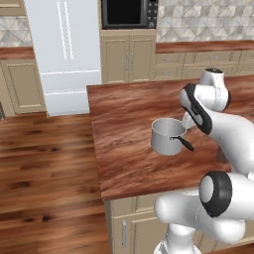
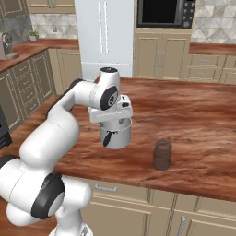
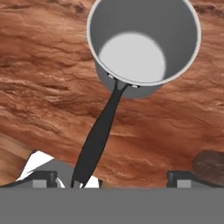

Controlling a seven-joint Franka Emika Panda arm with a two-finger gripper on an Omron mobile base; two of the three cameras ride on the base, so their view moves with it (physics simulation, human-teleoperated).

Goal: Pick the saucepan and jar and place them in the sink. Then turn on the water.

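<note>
The silver-grey saucepan (image 1: 168, 136) stands upright and empty on the wooden island counter (image 1: 129, 114), its thin black handle (image 3: 98, 140) pointing toward the counter's near edge. My gripper (image 2: 113, 123) hangs open just above the pot, over the handle side. In the hand view the fingertips (image 3: 43, 177) stand wide apart on either side of the handle's end, touching nothing. The brownish glass jar (image 2: 162, 155) stands on the counter to the right of the saucepan (image 2: 116, 133), apart from it. The sink and the water are out of view.
The island's left edge (image 1: 96, 149) drops to the wooden floor (image 1: 44, 163). A white fridge (image 1: 64, 49), a built-in microwave (image 1: 130, 14) and beige cabinets (image 2: 161, 57) line the back wall. Bare counter stretches behind and to the right of the jar.
</note>
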